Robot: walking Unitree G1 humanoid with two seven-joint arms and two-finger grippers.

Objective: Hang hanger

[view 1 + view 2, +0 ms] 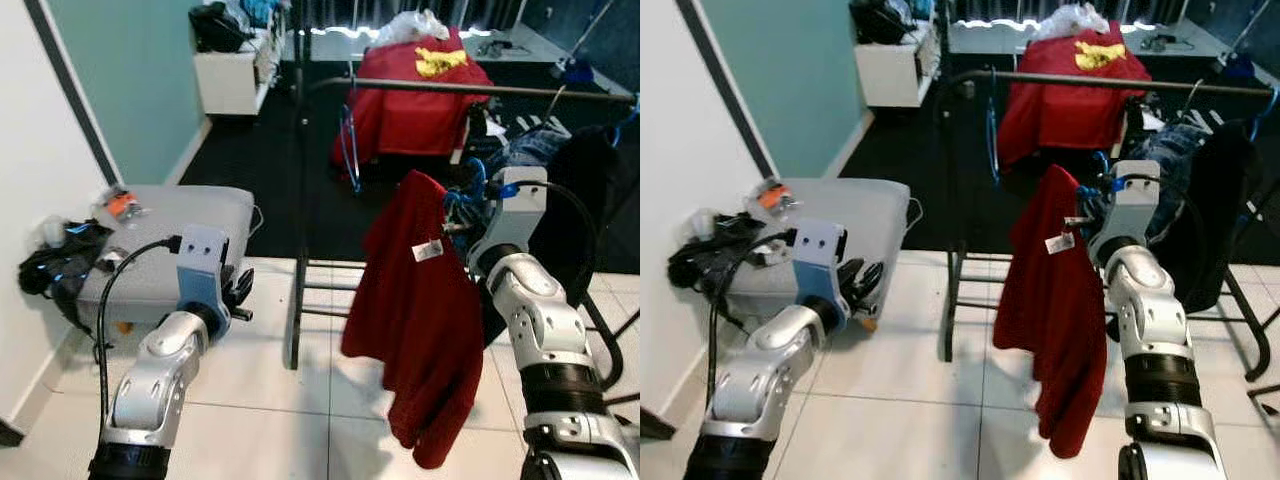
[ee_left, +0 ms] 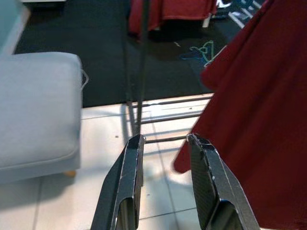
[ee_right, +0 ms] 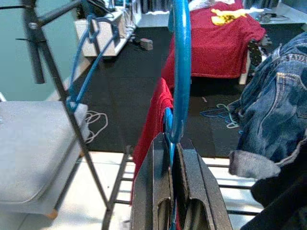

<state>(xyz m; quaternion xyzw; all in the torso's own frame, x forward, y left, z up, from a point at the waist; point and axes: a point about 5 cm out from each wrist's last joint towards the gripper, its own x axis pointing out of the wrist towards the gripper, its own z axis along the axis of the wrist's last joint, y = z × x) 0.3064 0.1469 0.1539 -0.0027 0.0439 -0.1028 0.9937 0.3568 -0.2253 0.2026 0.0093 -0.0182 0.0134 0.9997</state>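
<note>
Two grippers in frame. Right gripper [image 3: 173,143], centre-right of the head views, had its jaws clamped on one blue hanger [image 3: 181,72] carrying one dark red garment [image 1: 425,320] with a white tag; the garment hung mid-frame, below the dark clothes rail [image 1: 480,90] in the upper half, hanger hook not on it. Left gripper [image 2: 165,143], lower left, jaws apart and empty, held over the white tiled floor [image 1: 270,400]. One more blue hanger [image 1: 349,150] hung on the rail, upper centre. One red cloth draped over furniture, with a yellow cloth on it, behind the rail. One grey cushion [image 1: 170,240] at left. Jeans [image 3: 273,115] at right, cut off by the frame edge; dark clothing beside them hard to make out.
</note>
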